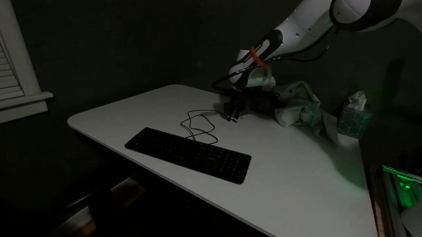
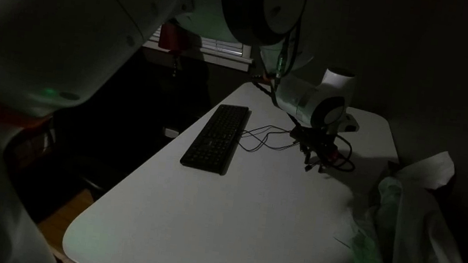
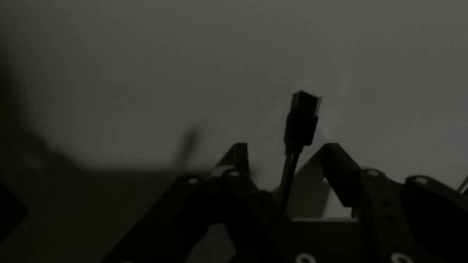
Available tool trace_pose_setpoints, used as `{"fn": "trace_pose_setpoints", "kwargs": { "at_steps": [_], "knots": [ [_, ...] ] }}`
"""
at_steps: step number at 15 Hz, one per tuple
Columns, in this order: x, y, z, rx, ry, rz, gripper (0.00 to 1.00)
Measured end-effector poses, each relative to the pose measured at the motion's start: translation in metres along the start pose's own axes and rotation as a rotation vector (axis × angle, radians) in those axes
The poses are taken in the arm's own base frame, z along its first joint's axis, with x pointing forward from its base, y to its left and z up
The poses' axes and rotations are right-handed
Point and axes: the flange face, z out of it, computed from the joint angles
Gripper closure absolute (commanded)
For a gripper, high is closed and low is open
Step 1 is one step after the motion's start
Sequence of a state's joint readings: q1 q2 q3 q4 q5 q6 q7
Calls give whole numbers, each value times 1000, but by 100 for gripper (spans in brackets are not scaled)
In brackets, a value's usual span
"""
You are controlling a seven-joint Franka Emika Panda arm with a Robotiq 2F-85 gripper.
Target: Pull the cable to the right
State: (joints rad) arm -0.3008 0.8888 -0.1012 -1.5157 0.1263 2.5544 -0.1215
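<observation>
Cable [image 1: 214,127] loops across table [image 1: 298,199] between keyboard [image 1: 190,155] and gripper [image 3: 286,157]

The cable is thin and dark, running in slack, overlapping curves from the keyboard's long side to beneath the gripper. In the wrist view it ends in a dark, blocky plug [image 3: 301,124] that points up between the fingers [image 3: 340,175]. The fingers stand parted, with a gap on either side of the cable at their tips; lower down one of them hides it, so contact there cannot be told.

In an exterior view the keyboard lies near the table's front edge, and a broad stretch of white tabletop runs from its end to the right-hand edge. Farther back, a crumpled cloth [image 1: 301,106] sits just beside the gripper, taking up room on that side. A tissue box [image 1: 353,121] stands by the corner behind it.
</observation>
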Motion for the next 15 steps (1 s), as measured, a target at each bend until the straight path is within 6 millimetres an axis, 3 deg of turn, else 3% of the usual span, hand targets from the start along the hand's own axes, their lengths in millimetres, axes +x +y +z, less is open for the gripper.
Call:
{"fn": "trace_pose_setpoints", "kwargs": {
  "at_steps": [1,2,4,6,8,12,15],
  "knots": [
    [0,0,0,1,-6,8,59],
    [0,0,0,2,-12,15,70],
    [1,0,-2,3,-28,26,73],
    [1,0,-3,6,-49,33,84],
    [0,-1,-4,9,-76,43,81],
    [-2,-6,-4,15,-127,60,100],
    [-4,-9,-5,18,-156,64,98]
  ]
}}
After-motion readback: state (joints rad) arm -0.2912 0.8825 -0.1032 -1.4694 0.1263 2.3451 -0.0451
